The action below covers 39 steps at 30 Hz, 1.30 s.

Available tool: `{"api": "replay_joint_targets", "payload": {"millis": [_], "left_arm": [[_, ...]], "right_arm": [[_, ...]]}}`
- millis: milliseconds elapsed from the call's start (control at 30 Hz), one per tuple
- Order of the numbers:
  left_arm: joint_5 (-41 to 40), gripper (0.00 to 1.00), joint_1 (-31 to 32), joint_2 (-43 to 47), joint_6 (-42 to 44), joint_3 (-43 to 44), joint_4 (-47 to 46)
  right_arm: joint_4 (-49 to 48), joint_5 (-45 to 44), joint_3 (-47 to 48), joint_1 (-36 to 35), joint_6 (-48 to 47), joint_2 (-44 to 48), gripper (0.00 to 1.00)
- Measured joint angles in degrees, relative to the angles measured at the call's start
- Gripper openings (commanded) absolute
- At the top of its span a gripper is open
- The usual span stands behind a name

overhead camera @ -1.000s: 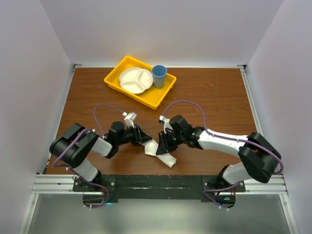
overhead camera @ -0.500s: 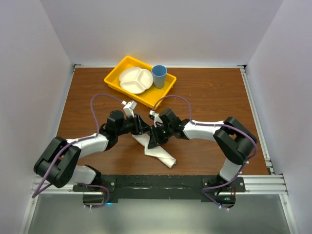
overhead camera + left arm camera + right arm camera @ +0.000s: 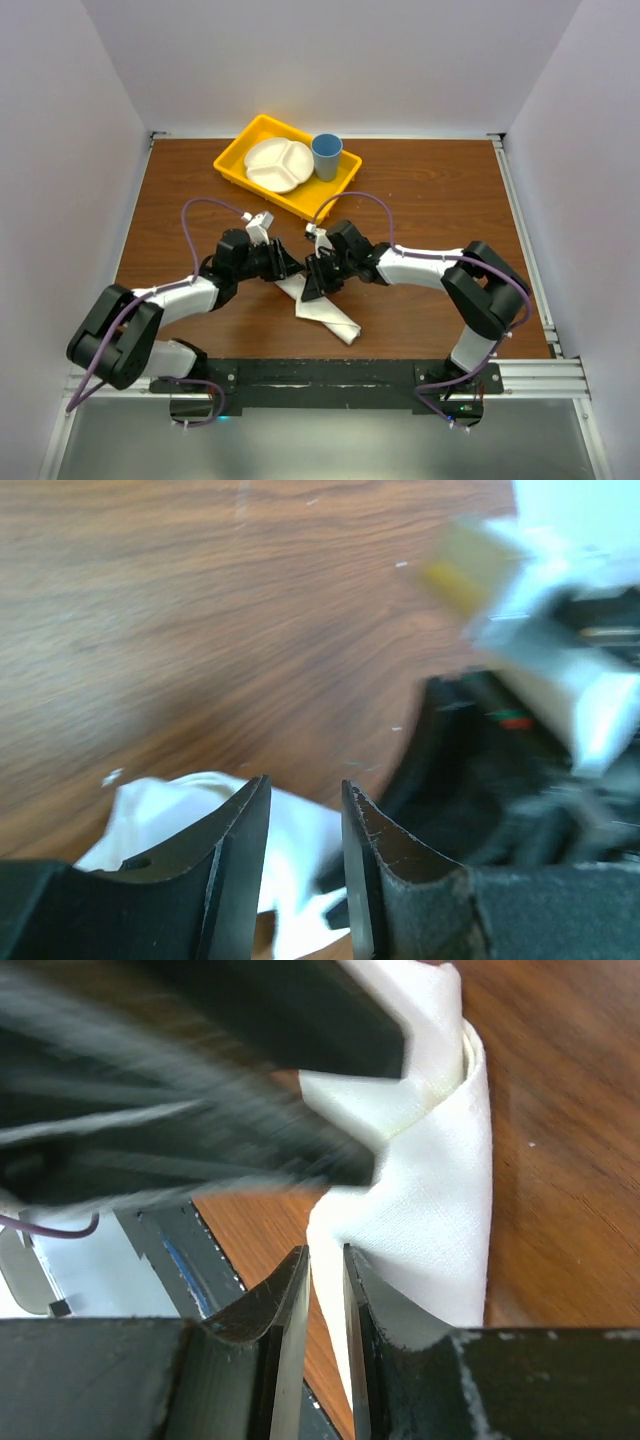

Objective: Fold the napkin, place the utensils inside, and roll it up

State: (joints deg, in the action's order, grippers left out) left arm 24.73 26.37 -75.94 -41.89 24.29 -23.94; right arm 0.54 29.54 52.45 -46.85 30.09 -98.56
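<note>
Wood-grain table (image 3: 440, 200) between pale walls (image 3: 350, 60), white napkin (image 3: 330, 318) at left pincer (image 3: 305, 805) and right pincer (image 3: 326, 1265), each narrowly parted, hold uncertain.

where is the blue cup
In the top view, the small blue cup stands at the right end of the yellow tray, beside the white divided plate, toward the far edge of the brown wooden table.

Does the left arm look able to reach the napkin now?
Probably yes: the left end effector hovers at the far end of the napkin, though the right end effector crowds close beside.
</note>
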Motion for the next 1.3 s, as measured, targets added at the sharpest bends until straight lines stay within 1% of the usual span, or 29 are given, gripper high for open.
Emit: {"api": "replay_joint_targets", "payload": {"millis": [133,233,400,567,700,833,933,967,1033,1067,1133,1167,1233,1267,1300], "left_arm": [[-0.2,0.39,-1.1,-4.5,1.2,-1.2,-1.6],[-0.3,0.39,-1.6,-7.7,2.6,-1.5,-2.4],[-0.2,0.39,-1.6,-7.8,4.2,-1.4,-3.2],[-0.3,0.39,-1.6,-5.7,5.1,-1.1,-1.7],[-0.4,0.39,-1.6,-3.0,5.4,0.0,0.5],[-0.7,0.40,-1.6,0.6,5.6,1.8,3.9],[-1.0,0.40,-1.6,4.5,5.5,3.1,6.6],[-1.0,0.41,-1.6,5.7,5.5,3.2,7.3],[-1.1,0.41,-1.6,8.8,5.5,3.3,9.0],[-1.2,0.41,-1.6,10.1,5.4,3.3,9.9],[-1.2,0.41,-1.6,13.3,5.2,3.3,12.2],[-1.4,0.42,-1.6,14.6,5.1,3.3,13.1],[-1.9,0.43,-1.6,18.1,5.0,3.3,15.9],[-2.3,0.43,-1.6,19.6,5.0,3.3,16.9],[-2.8,0.43,-1.6,21.7,5.0,3.3,18.4]], "right_arm": [[-0.4,-0.1,-0.7,0.0,-0.2,1.2,0.24],[-0.6,-0.1,-3.1,0.0,-0.3,2.5,0.24],[0.5,-0.3,-5.6,0.0,-0.4,5.1,0.26],[3.3,-1.7,-8.6,0.0,-0.7,13.6,0.27],[3.0,-2.6,-13.6,0.0,-0.2,19.1,0.27],[3.4,-3.5,-19.0,0.0,0.8,20.2,0.27],[3.4,-3.5,-19.8,0.0,1.5,20.6,0.29],[3.4,-3.5,-19.8,0.0,1.5,21.0,0.31],[4.5,-4.5,-19.7,0.0,1.4,22.1,0.42],[5.6,-5.2,-19.4,0.0,1.2,22.8,0.55],[8.7,-7.1,-18.3,0.0,0.3,24.5,0.65],[10.2,-8.0,-17.6,0.0,-0.4,25.4,0.69],[12.9,-9.7,-15.1,0.0,-2.5,26.4,0.71],[14.7,-10.9,-13.3,0.0,-3.9,26.1,0.80],[16.7,-11.7,-11.3,0.0,-5.1,25.4,0.83]]}}
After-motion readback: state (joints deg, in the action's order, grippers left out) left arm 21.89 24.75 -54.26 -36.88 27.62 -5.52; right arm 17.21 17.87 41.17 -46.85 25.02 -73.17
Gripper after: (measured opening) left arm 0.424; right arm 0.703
